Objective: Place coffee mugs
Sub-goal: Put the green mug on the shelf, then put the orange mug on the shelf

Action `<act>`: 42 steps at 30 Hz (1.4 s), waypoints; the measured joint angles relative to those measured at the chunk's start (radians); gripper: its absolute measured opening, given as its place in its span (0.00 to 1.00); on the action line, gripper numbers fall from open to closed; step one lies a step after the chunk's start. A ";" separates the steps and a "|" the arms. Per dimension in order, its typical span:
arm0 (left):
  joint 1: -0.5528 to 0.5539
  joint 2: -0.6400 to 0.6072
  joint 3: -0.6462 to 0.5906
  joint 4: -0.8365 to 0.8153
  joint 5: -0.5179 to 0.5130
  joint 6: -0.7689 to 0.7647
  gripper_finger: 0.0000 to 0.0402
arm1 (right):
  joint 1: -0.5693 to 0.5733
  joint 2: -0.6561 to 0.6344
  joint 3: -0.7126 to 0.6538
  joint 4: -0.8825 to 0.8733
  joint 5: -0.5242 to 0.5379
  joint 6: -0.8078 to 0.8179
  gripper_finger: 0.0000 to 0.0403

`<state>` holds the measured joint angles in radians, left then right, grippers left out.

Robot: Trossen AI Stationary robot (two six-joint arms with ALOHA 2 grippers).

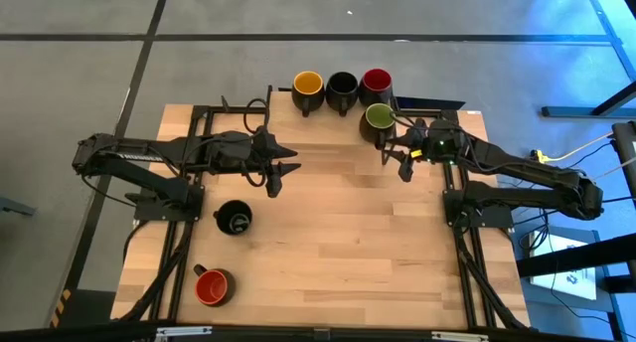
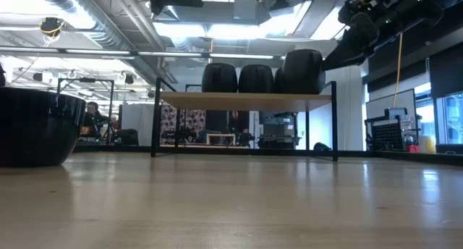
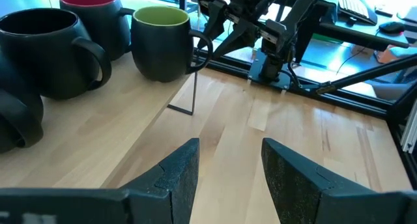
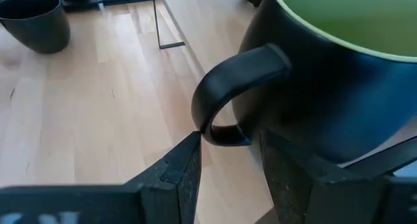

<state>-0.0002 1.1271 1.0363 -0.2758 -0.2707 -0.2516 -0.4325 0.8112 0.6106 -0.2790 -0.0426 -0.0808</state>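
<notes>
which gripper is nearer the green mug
Right. The right gripper sits at the green mug's handle, its open fingers beside it; the left gripper is open, well away over mid-table.

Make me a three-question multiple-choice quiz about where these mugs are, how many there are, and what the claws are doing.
1. Where is the green-lined mug?
A. on the raised shelf beside the row of three
B. at the table's near edge
C. on the floor

2. How many mugs stand down on the table, off the shelf?
A. none
B. two
C. five

3. How are the left gripper's fingers?
A. shut on a mug
B. open, empty
C. out of view

Answers: 1 A, it sits by the shelf's right end, at the right gripper. 2 B, one black-lined mug, one red-lined mug. 3 B, bare wood shows between them.
</notes>
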 joint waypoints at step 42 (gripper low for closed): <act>-0.226 0.000 0.000 -0.565 0.054 -0.378 0.40 | 0.786 0.188 0.000 -0.057 0.338 0.789 0.35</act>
<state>-0.2257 1.1271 1.0367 -0.8410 -0.2166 -0.6300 0.3540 0.9995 0.6106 -0.3356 0.2955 0.7078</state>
